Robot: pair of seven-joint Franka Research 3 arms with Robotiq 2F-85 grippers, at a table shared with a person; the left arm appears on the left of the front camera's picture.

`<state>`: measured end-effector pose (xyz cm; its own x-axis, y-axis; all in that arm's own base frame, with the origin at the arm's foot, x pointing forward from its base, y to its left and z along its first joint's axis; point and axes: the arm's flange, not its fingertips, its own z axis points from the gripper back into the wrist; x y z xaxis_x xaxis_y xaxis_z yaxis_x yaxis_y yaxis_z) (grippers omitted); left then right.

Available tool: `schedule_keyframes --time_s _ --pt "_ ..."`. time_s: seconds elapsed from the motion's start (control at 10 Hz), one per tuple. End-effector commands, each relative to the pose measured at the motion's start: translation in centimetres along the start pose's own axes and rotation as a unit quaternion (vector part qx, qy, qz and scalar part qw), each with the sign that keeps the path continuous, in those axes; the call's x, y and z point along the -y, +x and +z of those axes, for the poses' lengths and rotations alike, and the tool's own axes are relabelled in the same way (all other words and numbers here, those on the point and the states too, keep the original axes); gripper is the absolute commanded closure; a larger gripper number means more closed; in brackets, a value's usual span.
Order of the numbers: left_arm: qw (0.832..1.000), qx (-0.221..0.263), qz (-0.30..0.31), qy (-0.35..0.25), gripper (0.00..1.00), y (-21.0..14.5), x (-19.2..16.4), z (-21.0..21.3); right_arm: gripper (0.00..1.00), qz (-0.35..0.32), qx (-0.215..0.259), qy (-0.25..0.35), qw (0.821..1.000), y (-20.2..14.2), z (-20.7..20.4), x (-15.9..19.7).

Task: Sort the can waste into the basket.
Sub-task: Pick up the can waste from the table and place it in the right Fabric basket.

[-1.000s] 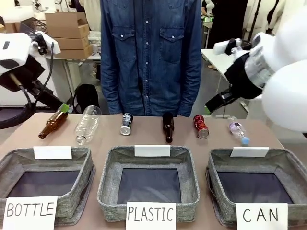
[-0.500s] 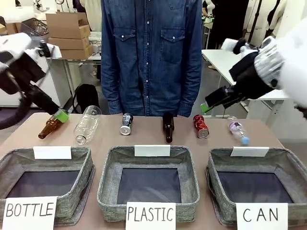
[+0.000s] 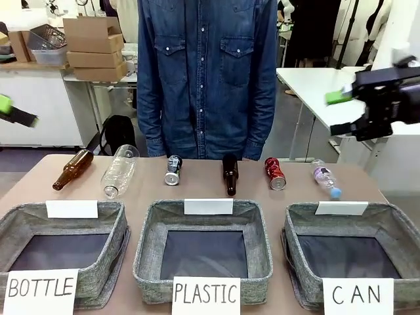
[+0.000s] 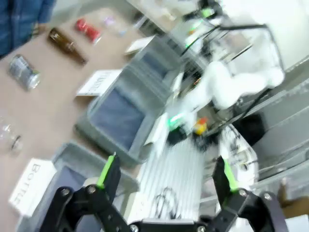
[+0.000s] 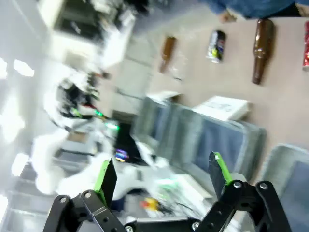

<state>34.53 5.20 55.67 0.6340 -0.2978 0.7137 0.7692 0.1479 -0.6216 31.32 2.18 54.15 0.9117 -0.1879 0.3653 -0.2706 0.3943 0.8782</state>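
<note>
The red can (image 3: 274,173) lies on its side at the table's far edge, right of centre. The dark can (image 3: 173,170) lies left of centre in the same row. The grey CAN basket (image 3: 296,220) stands at the front right with nothing inside. My right gripper (image 3: 338,113) hangs open in the air, high and right of the red can. My left gripper (image 3: 8,105) barely shows at the picture's left edge, high above the table. In the left wrist view the left gripper (image 4: 166,174) is open and holds nothing, with the dark can (image 4: 21,71) far off. In the right wrist view the right gripper (image 5: 161,173) is likewise open.
A person in a denim shirt (image 3: 207,72) stands behind the table. Two brown bottles (image 3: 72,169) (image 3: 230,174) and two clear plastic bottles (image 3: 119,172) (image 3: 325,177) share the cans' row. The PLASTIC basket (image 3: 147,223) and BOTTLE basket (image 3: 118,216) stand in front.
Both arms have swung up and outward from the table: the left gripper from beside the brown bottle to the left edge, the right gripper from above the red can to the upper right.
</note>
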Motion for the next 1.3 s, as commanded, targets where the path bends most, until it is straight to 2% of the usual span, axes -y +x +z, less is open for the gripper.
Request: schedule_keyframes --time_s 0.0,0.1,0.2,0.3,0.8,0.9,1.0,1.1,1.2 --pt "0.984 0.137 0.065 -0.095 0.0 -0.3 -2.8 1.1 0.0 -0.053 0.079 0.058 0.994 -3.6 1.9 4.0" --pt "0.978 0.168 0.081 -0.093 0.0 -0.7 -2.9 1.7 0.0 -0.064 0.108 0.062 0.99 -4.2 3.3 5.1" --pt "0.973 0.189 0.113 -0.065 0.0 -0.7 -3.2 1.8 0.0 -0.074 0.135 0.049 0.987 -4.9 4.2 5.8" --pt "0.987 0.132 0.051 -0.083 0.0 -1.5 -2.2 3.1 0.0 -0.071 0.078 0.061 0.993 1.1 4.5 2.7" --pt "0.987 0.132 0.051 -0.083 0.0 -1.5 -2.2 3.1 0.0 -0.071 0.078 0.061 0.993 1.1 4.5 2.7" --pt "0.987 0.132 0.051 -0.083 0.0 -1.5 -2.2 3.1 0.0 -0.086 0.066 0.051 0.993 0.6 4.0 2.6" --pt "0.987 0.132 0.051 -0.083 0.0 -1.5 -2.2 3.1 0.0 -0.097 0.05 -0.052 0.993 1.3 2.4 1.9" --pt "0.987 0.132 0.051 -0.083 0.0 -1.5 -2.2 3.1 0.0 -0.116 0.022 -0.184 0.976 2.7 0.3 1.5" --pt "0.987 0.132 0.051 -0.083 0.0 -1.5 -2.2 3.1 0.0 -0.131 0.02 -0.259 0.957 4.0 -1.0 1.5"
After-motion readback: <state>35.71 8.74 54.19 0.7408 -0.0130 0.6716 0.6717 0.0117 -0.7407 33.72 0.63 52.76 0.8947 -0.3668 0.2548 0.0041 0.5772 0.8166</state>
